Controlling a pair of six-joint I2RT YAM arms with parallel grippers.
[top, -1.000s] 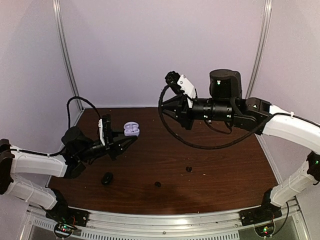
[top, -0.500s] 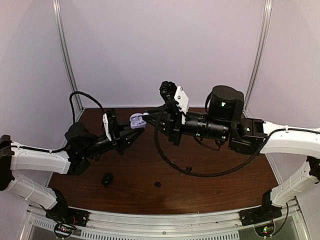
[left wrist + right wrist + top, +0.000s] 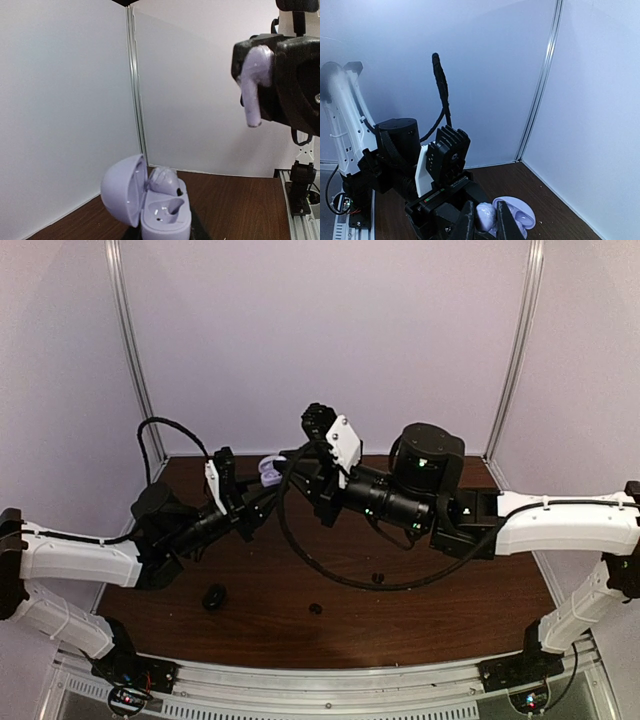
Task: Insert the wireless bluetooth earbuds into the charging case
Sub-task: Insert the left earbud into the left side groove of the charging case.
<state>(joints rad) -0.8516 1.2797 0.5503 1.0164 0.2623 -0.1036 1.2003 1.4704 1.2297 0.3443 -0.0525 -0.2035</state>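
Holding the open charging case off the surface, the left gripper is clamped on its base. The case is raised over the back-left part of the counter, with the lid swung out to the left in the left wrist view. One socket is filled by a seated earbud; the other socket is bare.

The right gripper is pinched tight on a pale earbud, body between the fingers, stem pointing down. In the left wrist view it hangs up and to the right of the case, apart from it.

Down on the counter, a black bud lies near the front edge at centre. A second black bud lies just right of it and further back. A larger black object sits toward the front-left corner; what it is cannot be told.
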